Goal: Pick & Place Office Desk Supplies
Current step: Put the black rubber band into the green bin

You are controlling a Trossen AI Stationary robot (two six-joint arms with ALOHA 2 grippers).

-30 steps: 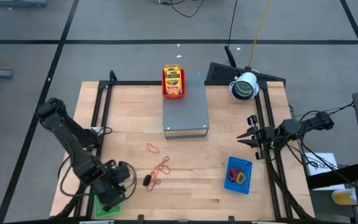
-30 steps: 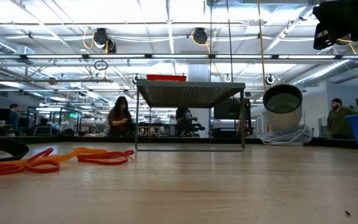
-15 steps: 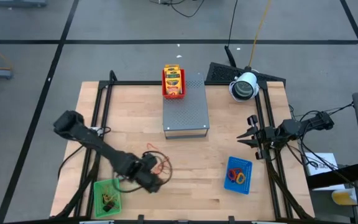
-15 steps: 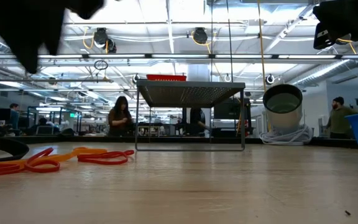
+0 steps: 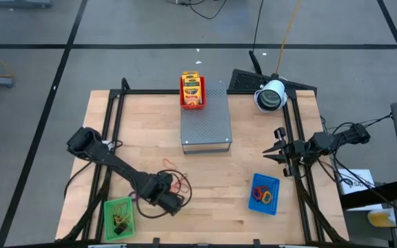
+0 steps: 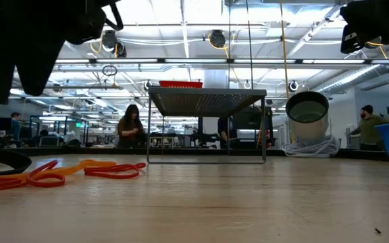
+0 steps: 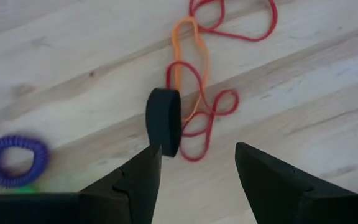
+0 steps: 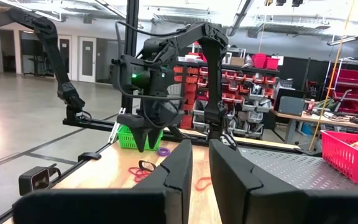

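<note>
I have the left hand (image 7: 194,171) spread open and empty above a dark band (image 7: 163,121) on the surface beside tangled red and orange bands (image 5: 180,183). Sorted: crayon packets (image 5: 191,89), blue-tray bands (image 5: 263,195). My right hand (image 5: 276,153) waits, nearly closed, empty.

Beyond my table (image 6: 248,202) I see an open workshop: white ceiling trusses (image 6: 201,62) with bright strip lights, people at desks (image 6: 128,128) behind it. Around the table, grey concrete floor (image 5: 150,27) with dark taped lines; red parts bins on shelving (image 8: 241,81) behind.

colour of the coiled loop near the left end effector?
Purple coiled loop, clearest in the left wrist view.
</note>
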